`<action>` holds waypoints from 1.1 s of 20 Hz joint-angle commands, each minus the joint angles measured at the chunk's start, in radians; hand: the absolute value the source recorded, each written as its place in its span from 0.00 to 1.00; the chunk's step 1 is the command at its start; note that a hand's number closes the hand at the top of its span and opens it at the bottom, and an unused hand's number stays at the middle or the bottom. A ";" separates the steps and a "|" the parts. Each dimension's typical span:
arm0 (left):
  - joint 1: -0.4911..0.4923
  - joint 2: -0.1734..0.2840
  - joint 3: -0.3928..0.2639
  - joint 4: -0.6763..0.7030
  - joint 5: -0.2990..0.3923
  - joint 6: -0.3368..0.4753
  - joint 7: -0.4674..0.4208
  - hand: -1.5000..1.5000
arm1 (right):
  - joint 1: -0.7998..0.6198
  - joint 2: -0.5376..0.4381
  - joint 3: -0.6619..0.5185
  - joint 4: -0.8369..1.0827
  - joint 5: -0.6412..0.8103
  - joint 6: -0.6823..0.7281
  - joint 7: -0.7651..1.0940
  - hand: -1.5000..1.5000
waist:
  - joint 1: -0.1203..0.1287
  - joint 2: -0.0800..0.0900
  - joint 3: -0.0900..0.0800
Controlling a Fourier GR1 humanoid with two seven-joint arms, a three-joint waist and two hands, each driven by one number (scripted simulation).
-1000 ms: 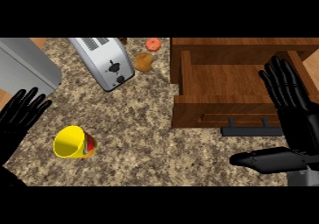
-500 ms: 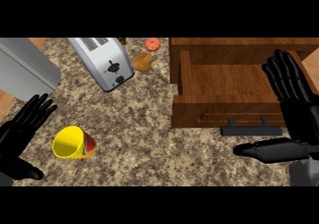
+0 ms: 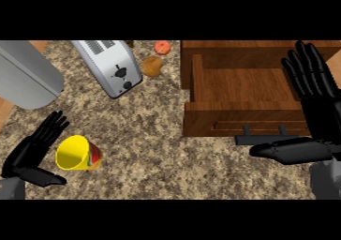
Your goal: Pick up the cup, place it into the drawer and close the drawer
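the yellow cup [image 3: 76,153] stands upright on the speckled worktop [image 3: 152,154], just to the right of the left hand [image 3: 33,152], whose fingers [image 3: 50,130] are straight and spread, grasping nothing, with the thumb reaching under the cup. the right hand [image 3: 318,117] is released too, its fingers [image 3: 308,70] stretched up over the right edge of the open wooden drawer [image 3: 242,91] and its thumb pointing left below the drawer's dark handle [image 3: 270,138]. a silver toaster [image 3: 107,65] stands well above the left fingers.
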 commanded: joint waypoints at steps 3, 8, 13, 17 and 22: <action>-0.095 -0.009 -0.033 0.272 -0.115 0.024 -0.270 0.00 | -0.001 -0.035 -0.048 0.005 -0.036 0.037 -0.015 0.00 | -0.012 0.003 -0.001; -0.156 0.001 -0.047 0.398 -0.144 0.050 -0.351 0.00 | -0.011 0.006 0.004 0.012 0.013 0.001 -0.008 0.00 | -0.013 0.006 -0.002; -0.123 -0.026 -0.068 0.436 -0.155 0.060 -0.449 0.00 | -0.020 -0.019 -0.029 0.022 -0.032 0.035 -0.014 0.00 | -0.016 0.008 -0.004; -0.136 -0.022 -0.084 0.474 -0.177 0.081 -0.504 0.00 | -0.033 -0.013 -0.010 0.029 -0.011 0.027 -0.008 0.00 | -0.017 0.008 -0.004; -0.204 -0.052 -0.089 0.507 -0.181 0.113 -0.494 0.00 | -0.069 -0.050 -0.056 0.020 -0.077 0.047 0.066 0.00 | -0.027 0.010 -0.005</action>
